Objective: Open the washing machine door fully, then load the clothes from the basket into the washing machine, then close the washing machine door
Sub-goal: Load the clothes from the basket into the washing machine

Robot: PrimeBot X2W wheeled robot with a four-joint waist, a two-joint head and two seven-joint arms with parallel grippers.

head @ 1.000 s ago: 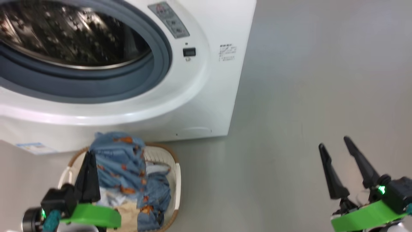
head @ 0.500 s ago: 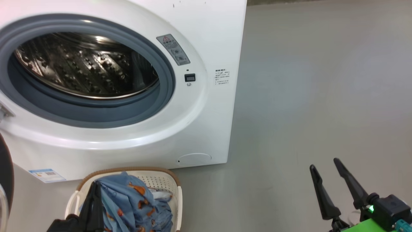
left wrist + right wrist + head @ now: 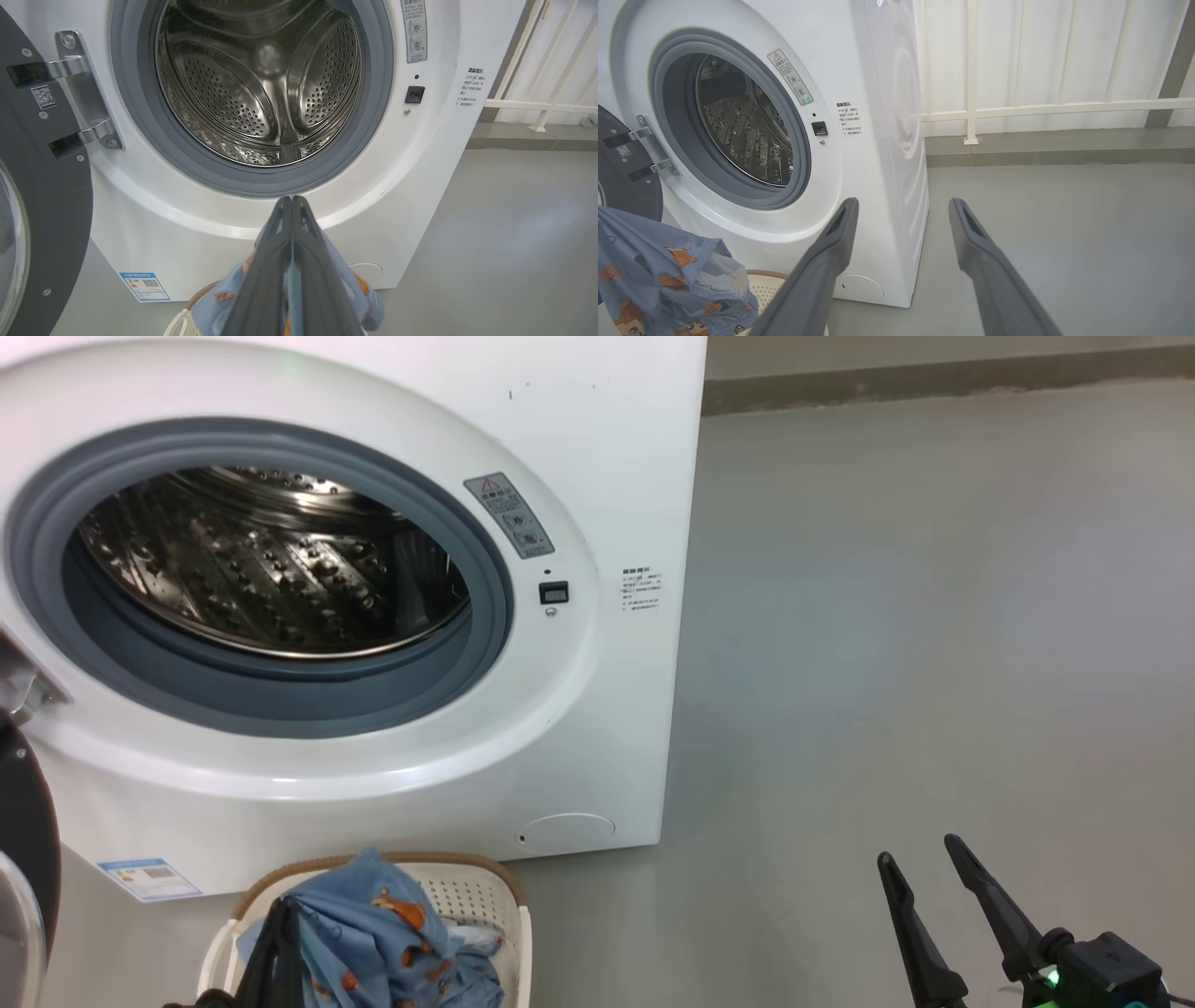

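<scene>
— In the head view, what lies before you?
— A white washer (image 3: 607, 448) takes the upper left, its mouth uncovered and the steel drum (image 3: 271, 569) showing. The black door (image 3: 23, 821) is swung out at the far left edge, away from the mouth so loading is unblocked. Just below the washer's front, the basket (image 3: 471, 896) sits on the grey floor (image 3: 887, 616), with blue printed clothes (image 3: 383, 924) rising above its rim. My left gripper (image 3: 277, 933) stands at the left side of that heap. My right gripper (image 3: 917, 851) is well apart at the lower right, over the floor and out of the loading path.
— And from the left wrist?
— My two fingers are pressed together, with blue cloth pinched between them and spilling down either side. They point at the washer's front just under the grey gasket (image 3: 133, 116), so I judge the next move is up and into the drum. The door hangs on its metal hinge (image 3: 86, 93) at the left.
— And the right wrist?
— My jaws stand wide, holding nothing. The lifted clothes hang at the lower left, above the basket and in front of the washer.
</scene>
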